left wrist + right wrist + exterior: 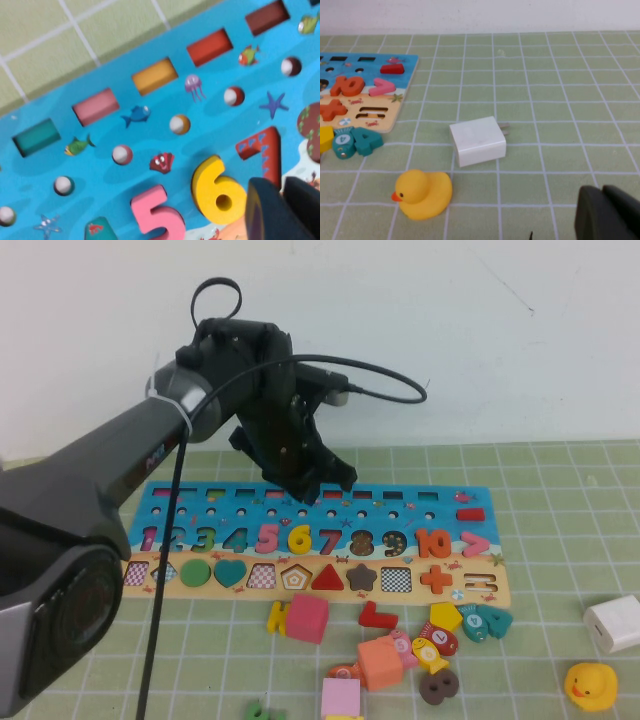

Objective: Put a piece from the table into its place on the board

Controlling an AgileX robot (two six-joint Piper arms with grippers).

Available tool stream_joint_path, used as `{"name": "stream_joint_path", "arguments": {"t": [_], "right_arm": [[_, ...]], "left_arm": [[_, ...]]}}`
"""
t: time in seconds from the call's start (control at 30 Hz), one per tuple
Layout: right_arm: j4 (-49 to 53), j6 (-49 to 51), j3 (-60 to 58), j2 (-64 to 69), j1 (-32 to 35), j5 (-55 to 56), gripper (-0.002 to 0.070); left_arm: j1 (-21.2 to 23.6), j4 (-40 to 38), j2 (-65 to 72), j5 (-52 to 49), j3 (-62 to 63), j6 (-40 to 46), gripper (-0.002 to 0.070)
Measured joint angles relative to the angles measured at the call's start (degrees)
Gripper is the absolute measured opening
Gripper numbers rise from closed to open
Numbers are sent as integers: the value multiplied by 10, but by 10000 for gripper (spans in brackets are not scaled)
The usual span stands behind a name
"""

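Observation:
The yellow numeral 6 [300,538] lies flat in its slot on the board [420,515], between the pink 5 and the red 7. In the left wrist view the 6 [217,192] sits seated in the blue board [210,100]. My left gripper [325,485] hovers just above the board's peg-hole row, behind the 6 and 7. Its dark fingers [265,210] are together with nothing between them, beside the 6 and not on it. My right gripper [602,212] is shut and empty, low over the mat, and does not show in the high view.
Loose pieces lie in front of the board: a pink cube [308,618], a red L piece [377,616], a yellow pentagon [445,616], a teal 4 [487,621]. A white charger [613,623] [477,141] and a yellow duck [590,685] [424,194] are at the right.

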State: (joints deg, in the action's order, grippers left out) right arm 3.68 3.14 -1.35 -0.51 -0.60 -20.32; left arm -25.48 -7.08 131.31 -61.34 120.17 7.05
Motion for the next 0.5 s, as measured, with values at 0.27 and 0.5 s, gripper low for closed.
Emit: {"name": "stream_joint_path", "arguments": {"t": [0.27, 0.5], "right_arm": [[0, 0, 0, 0, 0, 0, -1], [0, 0, 0, 0, 0, 0, -1]], "left_arm": [[0, -21, 29, -16, 0, 15, 1], [0, -23, 44, -17, 0, 18, 0]]}}
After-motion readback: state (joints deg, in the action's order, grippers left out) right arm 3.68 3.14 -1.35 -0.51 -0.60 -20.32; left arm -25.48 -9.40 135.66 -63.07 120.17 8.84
